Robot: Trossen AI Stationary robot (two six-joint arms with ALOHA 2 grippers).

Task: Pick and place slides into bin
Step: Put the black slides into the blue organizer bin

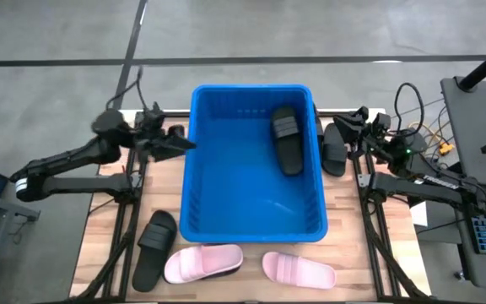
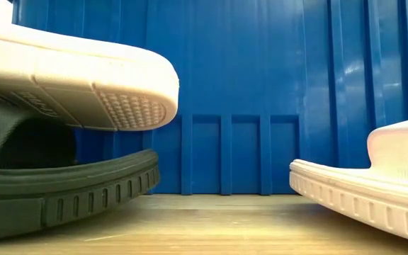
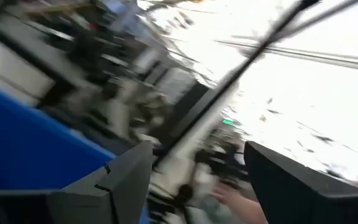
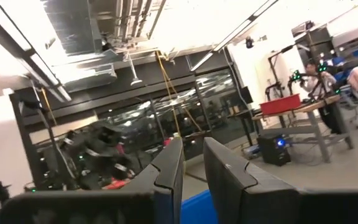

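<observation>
lying flat in the blue bin (image 1: 218, 169) is one black slide (image 1: 286, 139); another black one (image 1: 333, 145) sits outside by the right pincer (image 1: 354, 122), nearly pressed together and empty. left pincer (image 1: 175, 143) is spread. slides look light and bendy; grab the strap.

bin (image 1: 256, 207) floor mostly free; one black slide (image 1: 286, 139) at far-right corner

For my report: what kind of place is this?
Probably a robotics lab or workshop: a bare ceiling with ducts, another workbench with a person at it, and monitors and cables beside the table.
</observation>
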